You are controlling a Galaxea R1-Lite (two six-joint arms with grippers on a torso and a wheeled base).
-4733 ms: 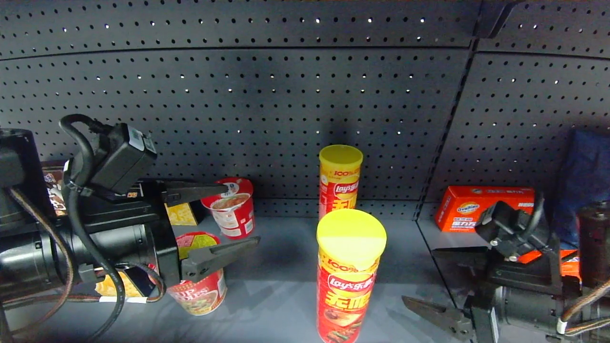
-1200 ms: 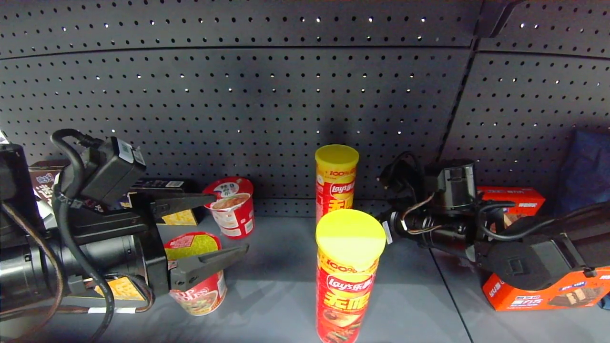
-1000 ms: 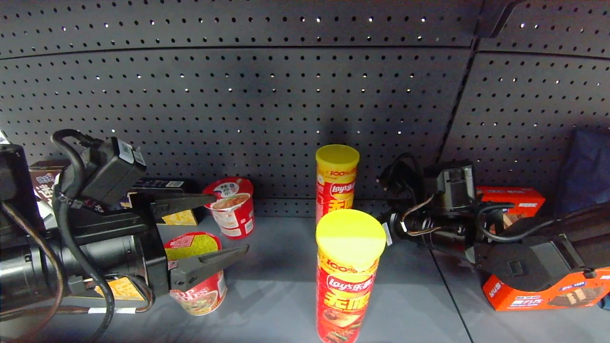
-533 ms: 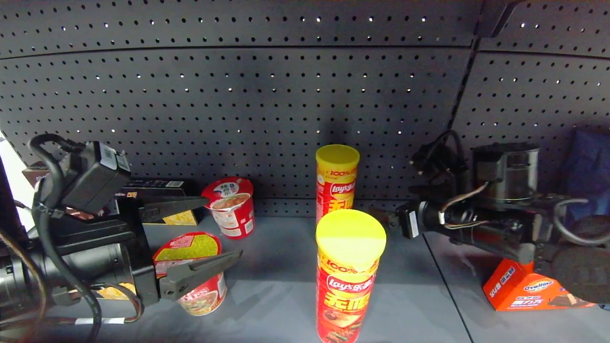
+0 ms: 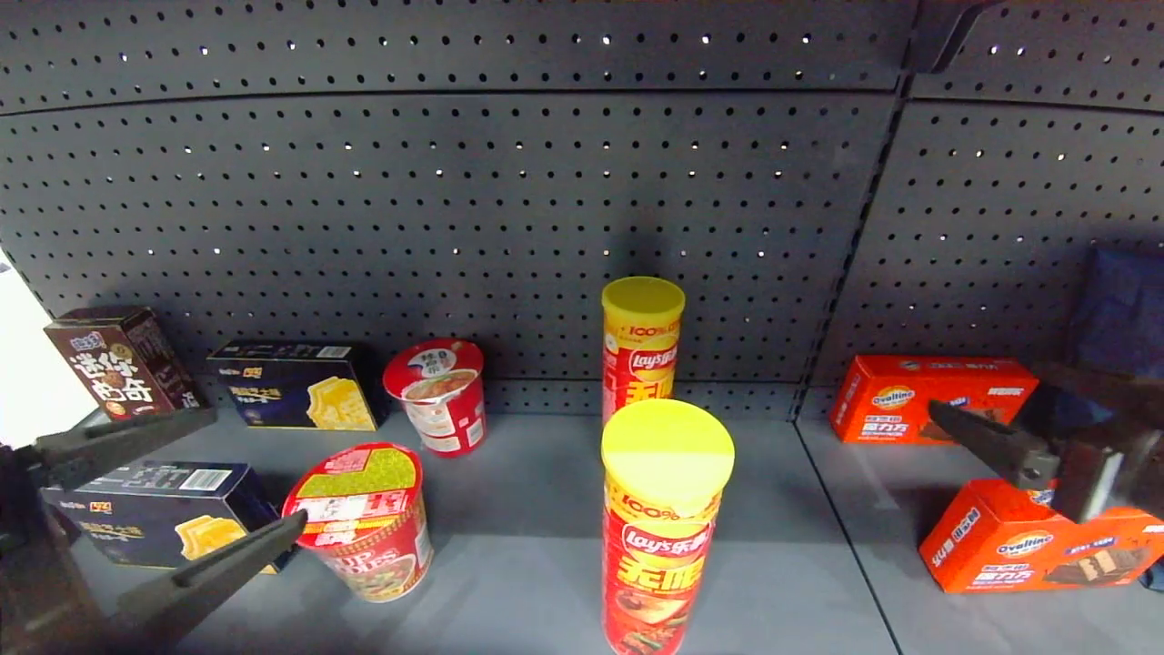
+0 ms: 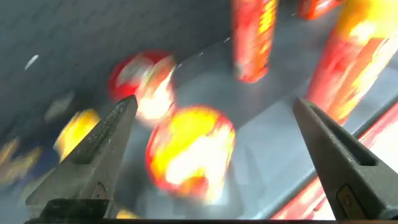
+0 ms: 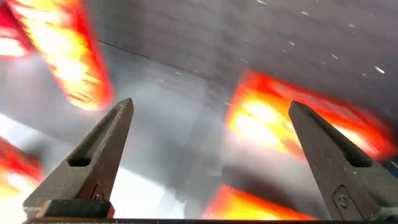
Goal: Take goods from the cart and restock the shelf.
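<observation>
On the grey shelf stand two yellow-lidded red chip cans, one in front and one behind. Two red noodle cups stand to their left. Two orange boxes lie at the right, one at the back and one at the front. My left gripper is open at the lower left, level with the front cup, holding nothing. My right gripper is open and empty, with one finger above the front orange box.
Two dark blue boxes and a brown box sit at the shelf's left. A dark blue bag stands at the far right. A perforated back panel closes the shelf behind. Bare shelf lies between the cups and the cans.
Both arms have drawn back out of the shelf, the left toward the lower left, the right toward the right edge. The front orange box still lies flat.
</observation>
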